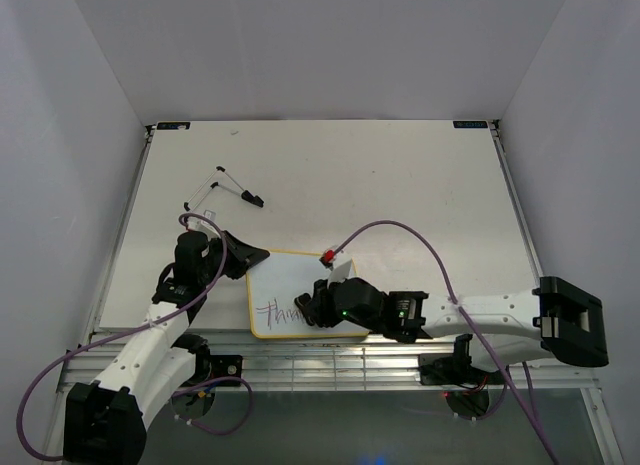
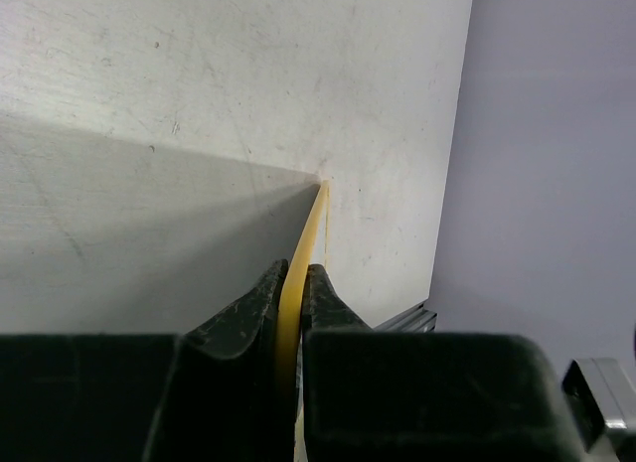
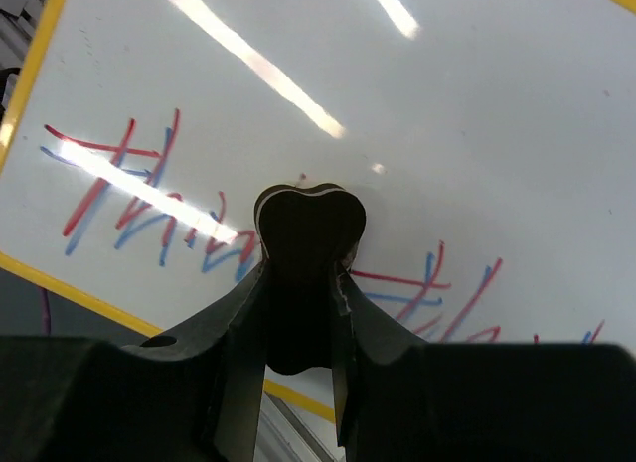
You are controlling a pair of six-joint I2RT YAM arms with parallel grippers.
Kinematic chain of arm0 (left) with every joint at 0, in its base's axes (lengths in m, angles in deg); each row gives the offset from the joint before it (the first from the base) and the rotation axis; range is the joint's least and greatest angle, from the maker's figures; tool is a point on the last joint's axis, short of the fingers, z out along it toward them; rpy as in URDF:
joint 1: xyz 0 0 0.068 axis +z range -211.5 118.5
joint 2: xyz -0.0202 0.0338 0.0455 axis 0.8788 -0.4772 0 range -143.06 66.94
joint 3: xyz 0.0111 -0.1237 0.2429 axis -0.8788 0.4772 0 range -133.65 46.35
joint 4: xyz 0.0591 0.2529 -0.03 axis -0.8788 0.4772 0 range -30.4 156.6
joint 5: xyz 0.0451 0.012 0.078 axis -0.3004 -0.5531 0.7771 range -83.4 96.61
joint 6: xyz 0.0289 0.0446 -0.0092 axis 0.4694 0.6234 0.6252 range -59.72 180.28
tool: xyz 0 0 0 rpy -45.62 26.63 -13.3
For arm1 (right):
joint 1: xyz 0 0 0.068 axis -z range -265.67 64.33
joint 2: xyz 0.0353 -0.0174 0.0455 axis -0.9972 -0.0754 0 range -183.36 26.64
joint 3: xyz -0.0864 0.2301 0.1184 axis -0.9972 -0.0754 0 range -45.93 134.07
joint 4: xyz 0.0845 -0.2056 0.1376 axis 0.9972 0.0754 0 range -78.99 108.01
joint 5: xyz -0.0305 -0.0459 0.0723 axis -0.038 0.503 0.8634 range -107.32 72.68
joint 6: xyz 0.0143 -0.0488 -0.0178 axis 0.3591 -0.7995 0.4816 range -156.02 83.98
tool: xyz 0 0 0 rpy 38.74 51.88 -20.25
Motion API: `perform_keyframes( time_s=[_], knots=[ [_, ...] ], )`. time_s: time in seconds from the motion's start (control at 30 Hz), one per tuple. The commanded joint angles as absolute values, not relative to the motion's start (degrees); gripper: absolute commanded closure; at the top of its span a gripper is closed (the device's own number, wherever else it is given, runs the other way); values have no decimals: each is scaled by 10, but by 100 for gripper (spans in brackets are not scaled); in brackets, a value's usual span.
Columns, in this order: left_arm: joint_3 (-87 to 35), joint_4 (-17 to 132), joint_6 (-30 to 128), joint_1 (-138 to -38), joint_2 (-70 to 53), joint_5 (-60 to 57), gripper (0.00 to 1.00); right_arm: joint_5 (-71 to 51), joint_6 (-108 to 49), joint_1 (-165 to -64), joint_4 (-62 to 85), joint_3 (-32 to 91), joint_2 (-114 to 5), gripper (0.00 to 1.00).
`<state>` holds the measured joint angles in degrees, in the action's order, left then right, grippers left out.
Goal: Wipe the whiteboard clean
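Whiteboard [image 1: 290,275] is held tilted up off the counter [image 1: 400,175], close to the near edge and left of that edge's middle. Its long sides run roughly along the edge.

Left claw [image 1: 250,257]: at the board's far-left corner. The left wrist view shows this claw [image 2: 295,273] narrowed right down, both fingers pinching the yellow frame [image 2: 316,219] between them. The board [image 2: 149,233] is seen edge-on here.

Right claw [image 1: 303,305]: over the board's near half, reaching in from the right. In the right wrist view this claw [image 3: 298,273] is clamped on a dark eraser block [image 3: 310,219]. The block's rounded end sits against the board surface [image 3: 447,114], in the middle of the written line.

Handwriting [image 3: 129,184]: red strokes with bluish doubles, on both sides of the block. From above the handwriting [image 1: 272,310] is legible only as a scrawl along the board's near-left part.

Also noted: a thin black item [image 1: 235,185] on the counter toward the far-left corner, well apart from the board. A red tag [image 1: 326,257] on the right arm's cable [image 1: 400,228] sits at the board's far edge.
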<state>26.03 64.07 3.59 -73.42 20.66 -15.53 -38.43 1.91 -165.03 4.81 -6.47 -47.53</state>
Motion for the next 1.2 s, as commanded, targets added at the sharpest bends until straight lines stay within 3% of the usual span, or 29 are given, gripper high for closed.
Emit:
perform_keyframes(
  time_s=[0.0,0.27,0.7,1.17],
  knots=[
    [252,652,56,-732,209,-63,100,-339,101,-1636,107,-173,-448,68],
    [256,654,50,-732,216,-63,100,-383,142,-1578,177,-304,-368,68],
    [252,661,52,-732,219,-60,100,-424,124,-1526,270,-271,-364,68],
    [286,625,30,-732,214,-75,100,-206,10,-1548,-4,-140,-394,68]
  ],
)
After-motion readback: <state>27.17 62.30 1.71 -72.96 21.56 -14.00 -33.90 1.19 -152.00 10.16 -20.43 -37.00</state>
